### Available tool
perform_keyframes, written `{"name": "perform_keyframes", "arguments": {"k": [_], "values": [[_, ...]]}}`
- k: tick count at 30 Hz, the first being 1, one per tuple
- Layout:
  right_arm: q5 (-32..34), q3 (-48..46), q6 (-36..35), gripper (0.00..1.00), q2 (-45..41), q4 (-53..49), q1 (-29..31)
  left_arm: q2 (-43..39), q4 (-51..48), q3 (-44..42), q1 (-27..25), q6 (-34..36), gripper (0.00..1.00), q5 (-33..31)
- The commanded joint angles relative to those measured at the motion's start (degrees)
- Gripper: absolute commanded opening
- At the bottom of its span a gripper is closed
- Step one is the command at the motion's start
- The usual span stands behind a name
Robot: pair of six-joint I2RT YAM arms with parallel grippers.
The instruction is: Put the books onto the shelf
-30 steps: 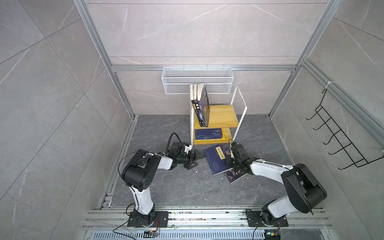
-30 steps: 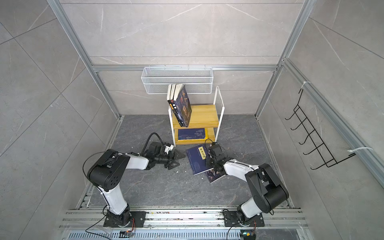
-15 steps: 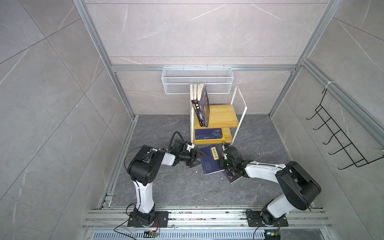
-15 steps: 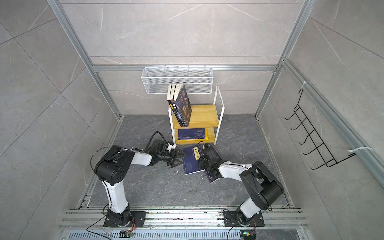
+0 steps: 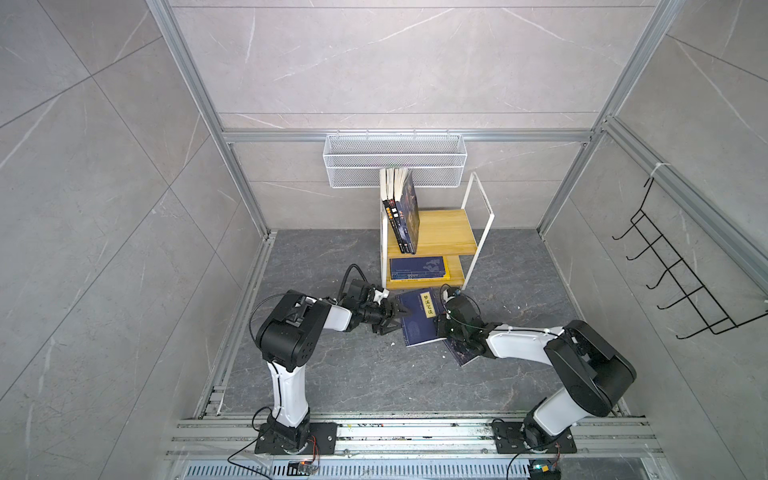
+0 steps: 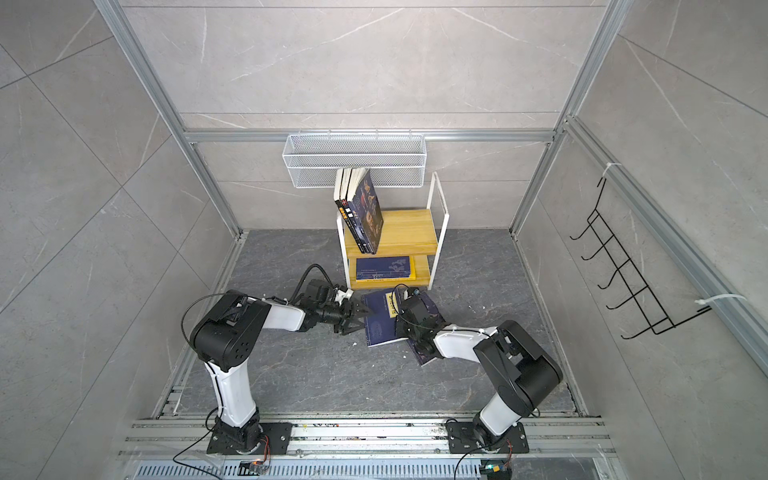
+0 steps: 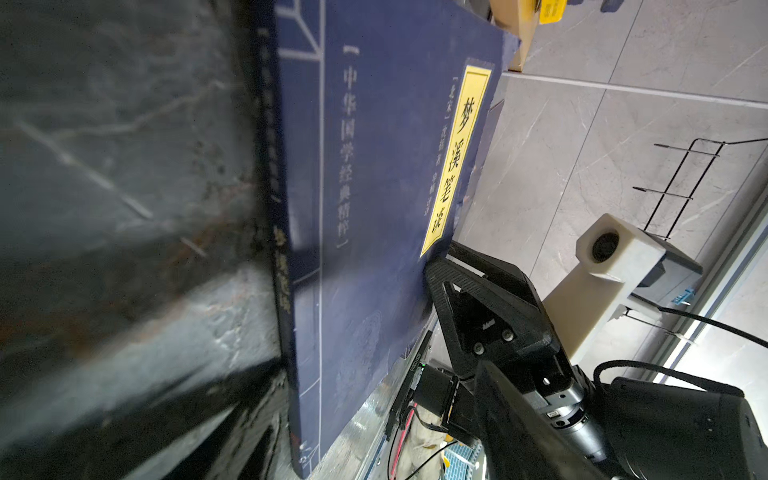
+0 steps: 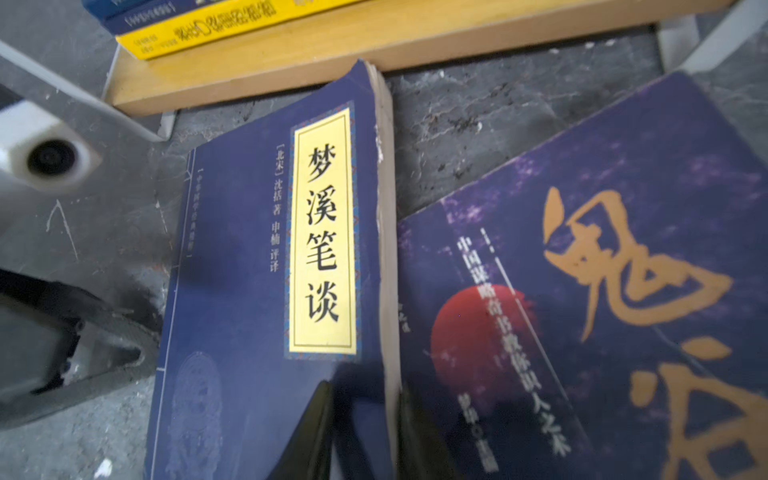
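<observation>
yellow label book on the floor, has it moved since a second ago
Yes. The yellow label book has slid left toward the left gripper; its far corner now sits nearer the left leg of the shelf.

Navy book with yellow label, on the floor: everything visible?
Thin navy paperback, yellow title label, black characters, white line pattern, worn page edge. Tilted on the dark grey floor: spine down, page edge raised, pinched by the right gripper, overlapping a purple book with orange calligraphy. Open left gripper straddles its spine.

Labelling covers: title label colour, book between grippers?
Yellow label on navy book; clearest in right wrist view.
</observation>
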Motion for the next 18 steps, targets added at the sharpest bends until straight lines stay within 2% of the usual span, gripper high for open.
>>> {"name": "perform_keyframes", "arguments": {"k": [1, 5, 12, 13, 15, 18], "values": [[-7.08, -3.62, 0.44, 0.25, 5.49, -8.81, 1.58, -3.02, 1.53, 2.09, -4.57, -3.15, 0.67, 5.77], [-7.12, -3.13, -0.45, 0.25, 5.26, -10.28, 1.58, -5.42, 2.03, 0.78, -4.99, -1.77, 0.66, 5.39], [-7.51, -3.35, -0.81, 0.25, 3.55, -10.92, 1.54, -6.44, 1.59, 1.78, -6.07, -1.84, 0.56, 6.29], [-7.56, -3.52, -0.77, 0.25, 2.96, -11.49, 1.58, -6.8, 0.32, 1.95, -6.07, -1.38, 0.52, 6.17], [-7.21, -4.82, -0.77, 0.25, 0.39, -11.75, 1.67, -8.12, -3.1, 1.84, -6.09, 0.85, 0.32, 5.28], [-4.66, -6.29, -1.41, 0.27, -3.88, -13.09, 1.67, -10.02, -7.78, 0.74, -6.03, 4.87, 0.11, 2.45]]}}
